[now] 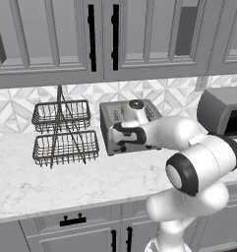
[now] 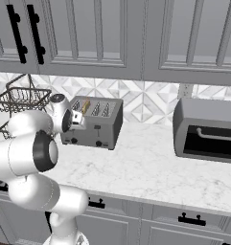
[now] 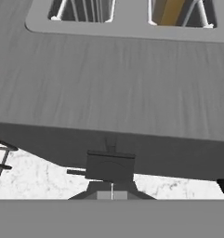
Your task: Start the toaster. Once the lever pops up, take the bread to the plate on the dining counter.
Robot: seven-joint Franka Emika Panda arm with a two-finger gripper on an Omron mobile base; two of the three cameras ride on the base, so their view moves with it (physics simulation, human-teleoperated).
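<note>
Currently the gripper [image 3: 111,191], fingers pressed together, sits at the toaster [image 2: 93,123] lever [image 3: 109,166]. The bread [image 2: 86,106] sits in its slot; carrying to the plate is outstanding.

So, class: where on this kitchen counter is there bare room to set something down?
Widest bare patch: the counter between the toaster and the dark-windowed appliance. The front strip before the wire basket rack is also free. Crowded: around the toaster front, where the arm reaches.
</note>
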